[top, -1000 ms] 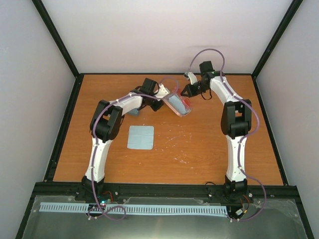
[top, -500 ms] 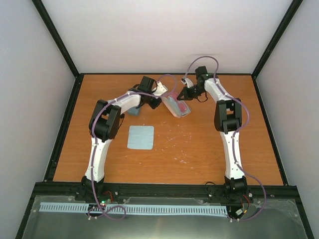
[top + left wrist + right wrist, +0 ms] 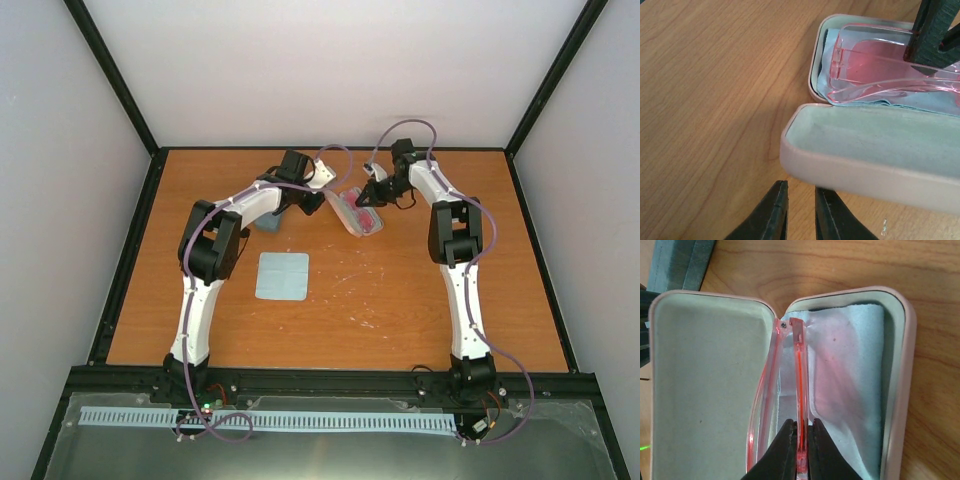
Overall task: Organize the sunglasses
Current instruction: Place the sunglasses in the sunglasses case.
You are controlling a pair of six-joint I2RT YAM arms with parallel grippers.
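Wooden table (image 3: 400, 300) with an open pink case (image 3: 907, 365) at upper middle of the overhead view. Right gripper (image 3: 801, 440) pinches the pink sunglasses (image 3: 799, 380), which stand on edge over the blue cloth (image 3: 855, 390), with their long axis along the case and the hinge end toward the frame top. Left gripper (image 3: 800, 210) is nearly closed, any grip unclear. If released like this, the sunglasses could topple onto the lid.

A robotics lab test cell: a wooden tabletop (image 3: 420, 300) boxed in by plain white panels (image 3: 330, 70) on black frame struts (image 3: 112, 75). The left arm (image 3: 200, 290) and right arm (image 3: 465, 300) are bolted at 6 o'clock, above a slotted cable duct (image 3: 270, 420).
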